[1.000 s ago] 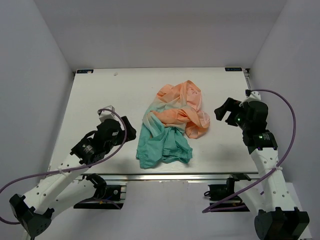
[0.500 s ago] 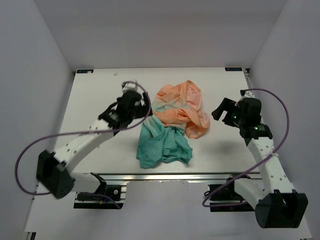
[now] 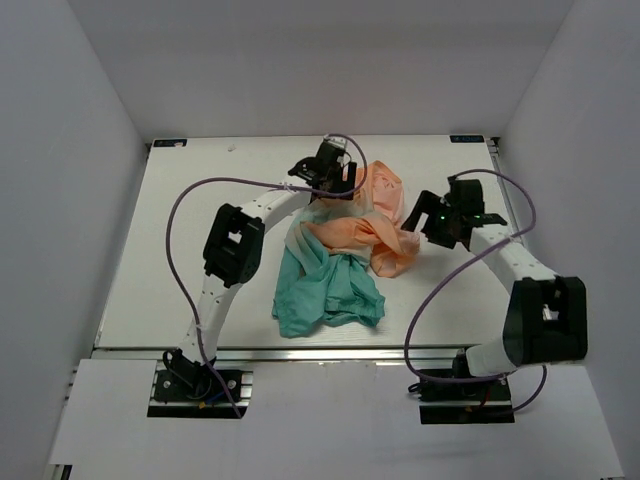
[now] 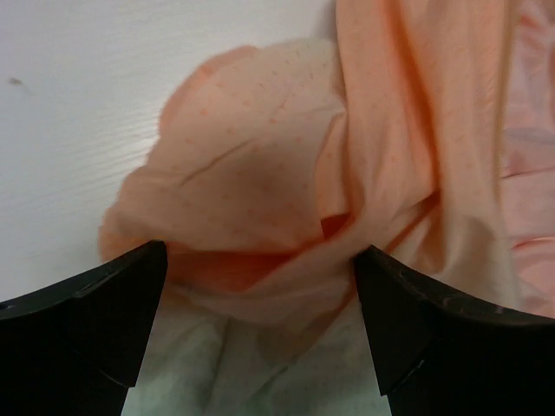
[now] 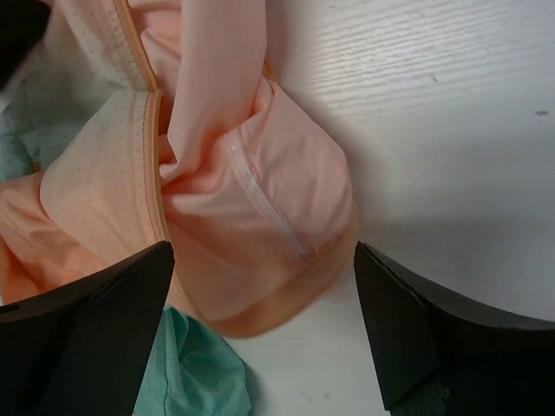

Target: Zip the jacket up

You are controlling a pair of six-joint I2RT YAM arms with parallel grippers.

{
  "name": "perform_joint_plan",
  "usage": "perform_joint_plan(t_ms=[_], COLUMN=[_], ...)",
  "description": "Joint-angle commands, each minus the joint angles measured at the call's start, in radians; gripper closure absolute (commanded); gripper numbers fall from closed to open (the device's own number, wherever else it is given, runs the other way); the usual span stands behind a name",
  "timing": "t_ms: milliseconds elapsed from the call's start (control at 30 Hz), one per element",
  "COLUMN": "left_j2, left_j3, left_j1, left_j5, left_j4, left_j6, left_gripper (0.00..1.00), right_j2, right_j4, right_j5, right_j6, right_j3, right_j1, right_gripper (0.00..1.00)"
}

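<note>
The jacket (image 3: pixel 345 245) lies crumpled mid-table, peach-orange at the far end and teal toward the near edge. My left gripper (image 3: pixel 335 185) is open over the jacket's far left peach folds (image 4: pixel 260 173), its fingers (image 4: pixel 87 303) wide apart on either side of the cloth. My right gripper (image 3: pixel 418 228) is open at the jacket's right edge, straddling a rounded peach fold with a seam (image 5: pixel 260 234). An orange edging strip (image 5: pixel 152 165) runs along the cloth in the right wrist view. Teal cloth (image 5: pixel 191 373) shows below it.
The white table (image 3: pixel 190 230) is bounded by grey walls on the left, right and back. Both arms reach far over the table, with purple cables looping above the left and right sides.
My left arm has swung from the table's near left to the jacket's far left top. My right gripper has moved left and down to the jacket's right edge. The jacket has not moved.
</note>
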Motion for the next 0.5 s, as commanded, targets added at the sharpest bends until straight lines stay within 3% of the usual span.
perform_joint_plan(t_ms=[0, 133, 200, 233, 267, 300, 333, 400, 467], left_j2=[0.027, 0.067, 0.093, 0.102, 0.111, 0.108, 0.100, 0.032, -0.051], left_j3=[0.077, 0.063, 0.080, 0.089, 0.103, 0.104, 0.101, 0.046, -0.029], left_j1=[-0.001, -0.001, 0.001, 0.001, 0.001, 0.001, 0.001, 0.005, 0.013], left_j5=[0.128, 0.102, 0.081, 0.081, 0.084, 0.057, 0.029, -0.041, -0.074], left_j4=[0.028, 0.122, 0.145, 0.147, 0.150, 0.146, 0.144, 0.168, 0.208], left_j6=[0.050, 0.043, 0.051, 0.056, 0.063, 0.057, 0.048, 0.043, 0.053], left_gripper=[0.02, 0.02, 0.19, 0.34, 0.75, 1.00, 1.00, 1.00, 1.00], right_j2=[0.088, 0.267, 0.330, 0.338, 0.341, 0.331, 0.318, 0.285, 0.230], right_j4=[0.067, 0.057, 0.044, 0.041, 0.046, 0.049, 0.049, 0.029, 0.009], right_j5=[0.063, 0.117, 0.120, 0.120, 0.123, 0.130, 0.141, 0.214, 0.255], right_j6=[0.027, 0.067, 0.073, 0.074, 0.071, 0.065, 0.061, 0.019, -0.031], right_j3=[0.087, 0.168, 0.217, 0.231, 0.245, 0.249, 0.252, 0.275, 0.298], right_j1=[0.063, 0.092, 0.094, 0.094, 0.094, 0.094, 0.094, 0.094, 0.094], right_gripper=[0.10, 0.11, 0.18, 0.30, 0.41, 0.55, 0.79, 1.00, 1.00])
